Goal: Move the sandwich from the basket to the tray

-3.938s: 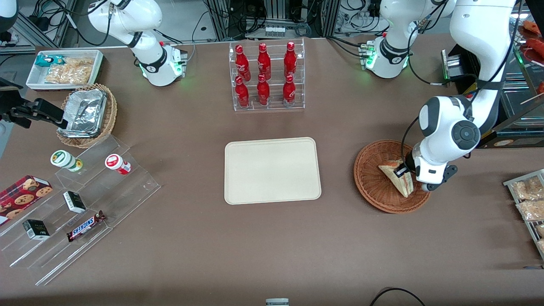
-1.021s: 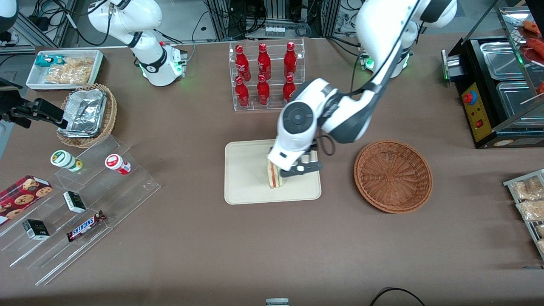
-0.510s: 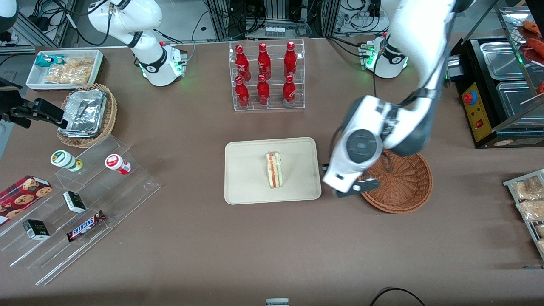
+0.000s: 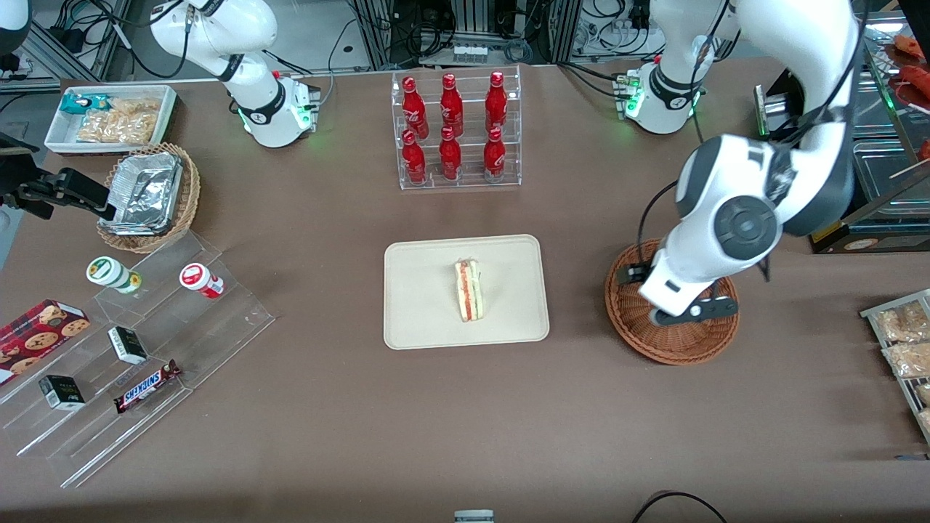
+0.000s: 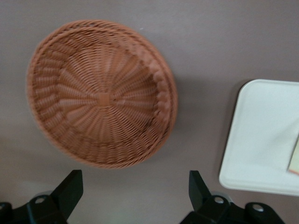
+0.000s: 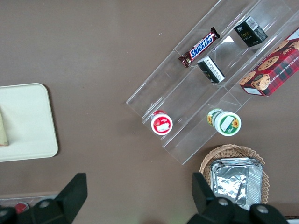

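The sandwich [image 4: 470, 290] stands on its edge on the cream tray [image 4: 421, 298], with its red and white filling facing up. The reddish-brown basket [image 4: 639, 330] is empty and sits beside the tray toward the working arm's end of the table. My left gripper [image 4: 686, 312] hangs above the basket, open and empty. In the left wrist view the black fingers [image 5: 70, 184] stand wide apart, with the basket [image 5: 100, 93], the tray's corner [image 5: 261, 140] and a sliver of sandwich [image 5: 295, 161] below. The right wrist view shows the tray's end [image 6: 25, 121].
A clear rack of red bottles [image 4: 455, 131] stands farther from the camera than the tray. A stepped acrylic display with snacks [image 4: 138, 341], a tan basket with a foil container [image 4: 149, 196] and a white snack tray [image 4: 109, 116] lie toward the parked arm's end. A black appliance [image 4: 835, 167] and snack packets [image 4: 904, 349] lie toward the working arm's end.
The gripper let go of the sandwich on the tray, rose and swung away toward the working arm's end, ending above the empty basket. The sandwich stays on the tray.
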